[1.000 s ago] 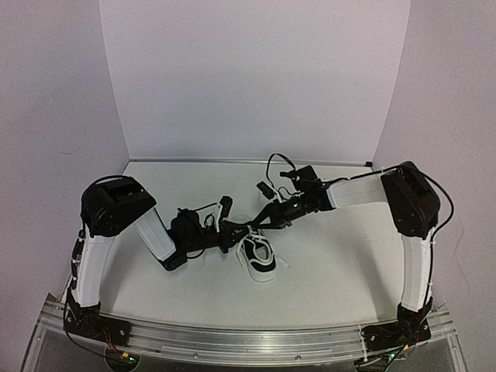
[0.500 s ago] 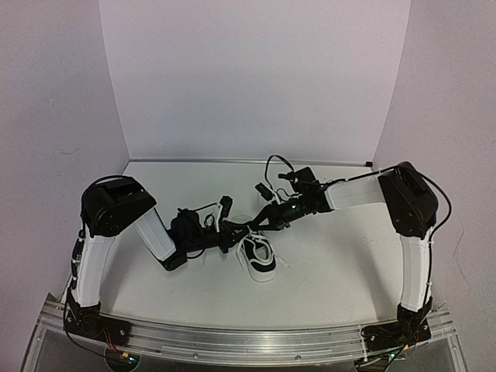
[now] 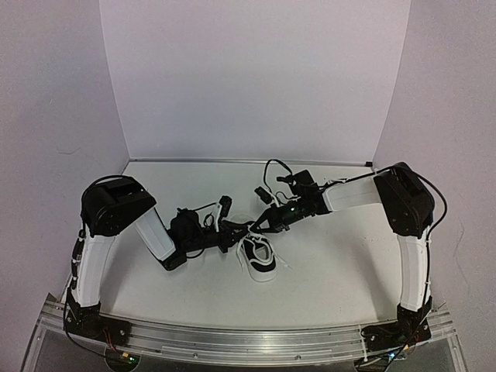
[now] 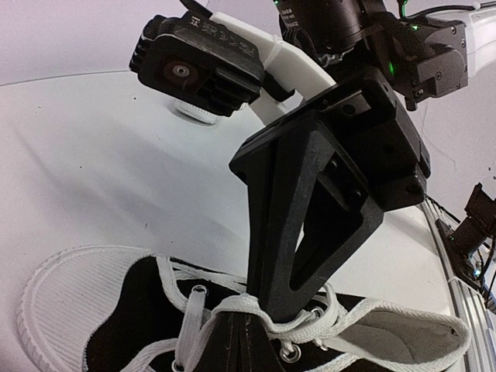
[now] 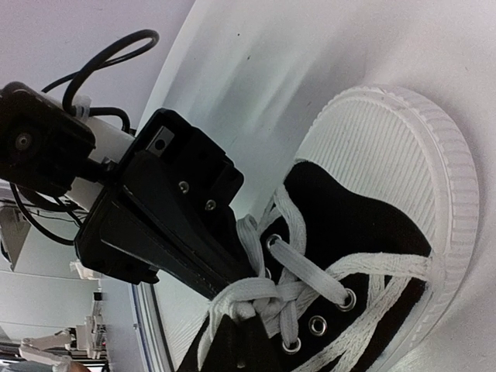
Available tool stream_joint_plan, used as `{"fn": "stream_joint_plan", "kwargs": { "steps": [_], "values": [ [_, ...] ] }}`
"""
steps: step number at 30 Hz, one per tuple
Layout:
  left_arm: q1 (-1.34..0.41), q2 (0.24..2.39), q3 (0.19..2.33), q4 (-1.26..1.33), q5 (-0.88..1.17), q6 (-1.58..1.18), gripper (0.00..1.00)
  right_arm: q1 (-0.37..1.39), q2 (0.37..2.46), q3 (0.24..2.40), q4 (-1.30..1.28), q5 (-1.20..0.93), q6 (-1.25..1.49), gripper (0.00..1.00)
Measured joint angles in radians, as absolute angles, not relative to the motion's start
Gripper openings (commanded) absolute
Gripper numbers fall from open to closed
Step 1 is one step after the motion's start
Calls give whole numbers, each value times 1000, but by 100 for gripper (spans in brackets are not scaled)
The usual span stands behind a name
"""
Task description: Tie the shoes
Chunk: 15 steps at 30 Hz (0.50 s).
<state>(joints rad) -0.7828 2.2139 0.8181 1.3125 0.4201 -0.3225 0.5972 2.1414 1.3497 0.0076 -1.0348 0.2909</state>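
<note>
One black sneaker (image 3: 262, 260) with a white sole lies on the table, toe toward the far side; a second shoe is not in view. My left gripper (image 3: 242, 229) and right gripper (image 3: 254, 227) meet tip to tip just over its laces. In the left wrist view my left gripper (image 4: 244, 329) is shut, with a white lace loop (image 4: 240, 308) drawn across its tip, and the right gripper (image 4: 283, 306) presses on the same lace. In the right wrist view my right gripper (image 5: 244, 329) is shut on the knotted lace (image 5: 267, 291) beside the left gripper (image 5: 232, 283), above the shoe (image 5: 364, 225).
The white table (image 3: 349, 271) is walled at the back and both sides. Loose lace ends trail on the table to the right of the shoe (image 3: 283, 265). The aluminium rail (image 3: 248, 337) with the arm bases runs along the near edge.
The right arm has swung slightly left, its wrist moving a little toward the front. Both gripper tips stay together over the shoe's laces. The shoe has not moved.
</note>
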Motion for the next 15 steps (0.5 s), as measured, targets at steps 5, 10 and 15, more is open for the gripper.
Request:
{"fn": "stream_joint_plan", "kwargs": {
  "steps": [5, 10, 15],
  "values": [
    [-781, 2214, 818, 1311, 421, -308, 3, 597, 2141, 1350, 7, -1035, 293, 0],
    [-781, 2182, 803, 1273, 419, -274, 11, 598, 2135, 1350, 7, -1034, 291, 0],
    [-780, 2106, 762, 1230, 419, -245, 19, 597, 2114, 1348, 6, -1024, 289, 0]
  ]
}}
